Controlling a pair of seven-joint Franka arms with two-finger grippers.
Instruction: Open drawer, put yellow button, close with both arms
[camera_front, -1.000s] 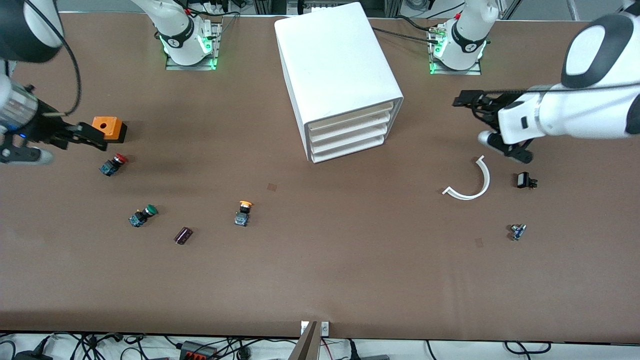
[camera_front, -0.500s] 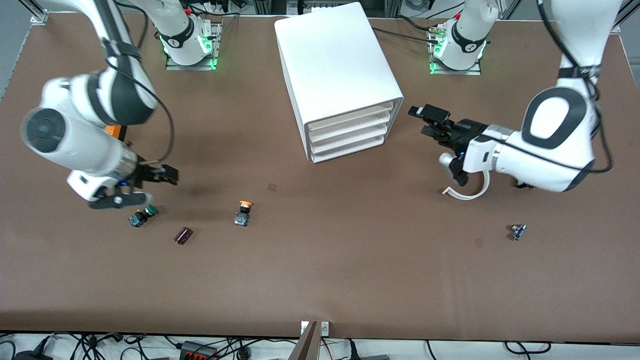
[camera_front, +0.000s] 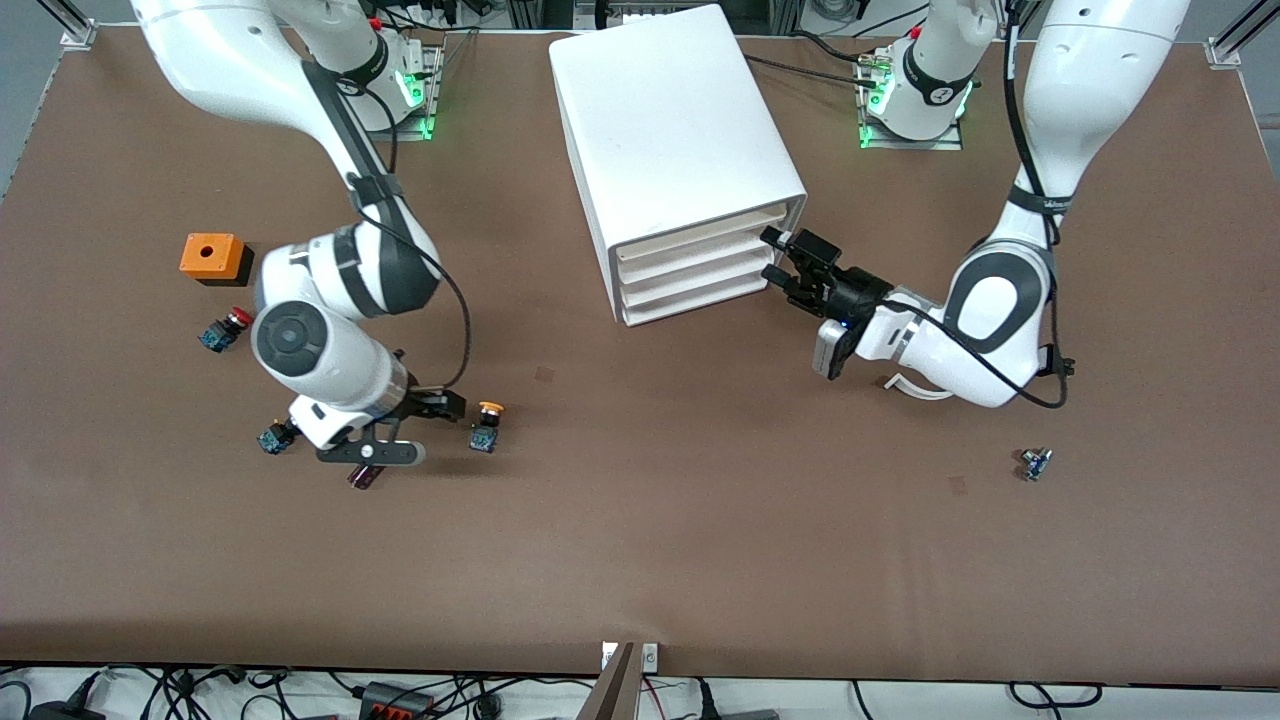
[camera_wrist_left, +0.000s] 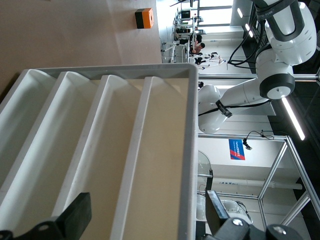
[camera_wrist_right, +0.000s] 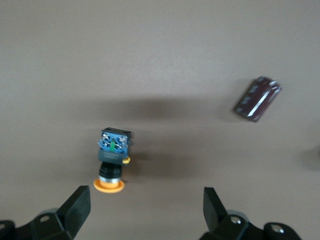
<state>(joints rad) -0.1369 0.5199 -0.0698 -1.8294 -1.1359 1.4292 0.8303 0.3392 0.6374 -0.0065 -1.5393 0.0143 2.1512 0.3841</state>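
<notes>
Two arms over brown table

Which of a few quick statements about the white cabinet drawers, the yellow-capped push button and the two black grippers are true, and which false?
1. The topmost drawer of the white boxy cabinet is pulled fully out. False: all four sit closed.
2. The open left gripper is at the cabinet's front. True.
3. The right gripper holds the yellow-capped push button. False: it is open beside the button, which lies on the brown table.
4. An orange block sits toward the right arm's end. True.
</notes>
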